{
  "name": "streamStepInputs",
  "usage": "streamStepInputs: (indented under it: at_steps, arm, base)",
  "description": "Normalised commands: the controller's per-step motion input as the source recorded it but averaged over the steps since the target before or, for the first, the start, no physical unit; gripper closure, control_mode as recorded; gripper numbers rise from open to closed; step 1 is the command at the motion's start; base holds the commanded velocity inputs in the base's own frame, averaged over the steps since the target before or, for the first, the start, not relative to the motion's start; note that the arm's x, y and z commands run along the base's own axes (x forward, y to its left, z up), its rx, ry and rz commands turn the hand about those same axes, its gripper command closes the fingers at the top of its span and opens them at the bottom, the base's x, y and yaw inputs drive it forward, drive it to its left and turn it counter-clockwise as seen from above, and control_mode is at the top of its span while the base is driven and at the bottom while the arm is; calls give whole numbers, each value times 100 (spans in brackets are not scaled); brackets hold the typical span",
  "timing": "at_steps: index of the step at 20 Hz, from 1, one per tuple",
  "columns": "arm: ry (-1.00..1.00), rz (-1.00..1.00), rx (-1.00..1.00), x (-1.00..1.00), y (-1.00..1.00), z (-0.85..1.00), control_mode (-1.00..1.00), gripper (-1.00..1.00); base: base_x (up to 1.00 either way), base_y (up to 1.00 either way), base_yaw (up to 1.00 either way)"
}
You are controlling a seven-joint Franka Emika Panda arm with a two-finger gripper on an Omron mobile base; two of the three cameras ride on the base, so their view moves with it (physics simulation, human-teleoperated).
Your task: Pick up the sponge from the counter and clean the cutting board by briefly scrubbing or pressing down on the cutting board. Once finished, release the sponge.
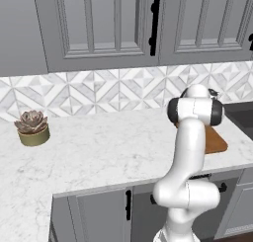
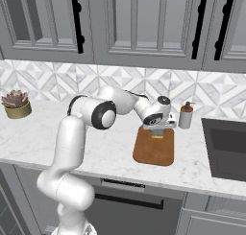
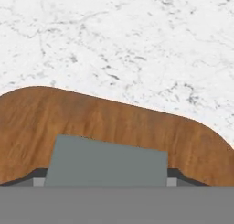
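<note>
White Franka arm (image 2: 72,143), glossy rounded tube links, bulbous shoulder and elbow housings. Dark grey-black ring caps at the joints (image 2: 103,115), another dark round cap at the wrist (image 2: 154,120). Hand block is light grey-white.

No text, label, brand, number or sign can be read anywhere in these pictures. The soap dispenser (image 2: 185,116) on the counter (image 2: 110,147) carries no legible marking, though it is small and perhaps too coarse to tell. The cabinet doors (image 2: 144,23), the tile backsplash (image 1: 99,90), the plant pot (image 1: 33,136), the cutting board (image 3: 114,122) and the sponge (image 3: 107,161) all show plain surfaces with no lettering.
</note>
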Motion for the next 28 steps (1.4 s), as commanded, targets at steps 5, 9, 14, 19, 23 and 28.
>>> streamStepInputs:
  at_steps: [5, 9, 14, 19, 23, 28]
  arm:
    - [0, 4, 0, -31, -67, -32, -100, 100]
    - [-1, 7, 0, -36, -17, -32, -100, 100]
    - [-2, 3, 0, -25, -1, -38, -100, 100]
    - [-8, 0, -5, -56, -17, -9, -100, 100]
    - [-9, 0, -5, -62, -8, -13, -100, 100]
    - [-3, 0, 0, -17, 11, -26, -100, 100]
  base:
    - [0, 0, 0]
    - [0, 0, 0]
    - [0, 0, 0]
    - [0, 0, 0]
    - [0, 0, 0]
    - [0, 0, 0]
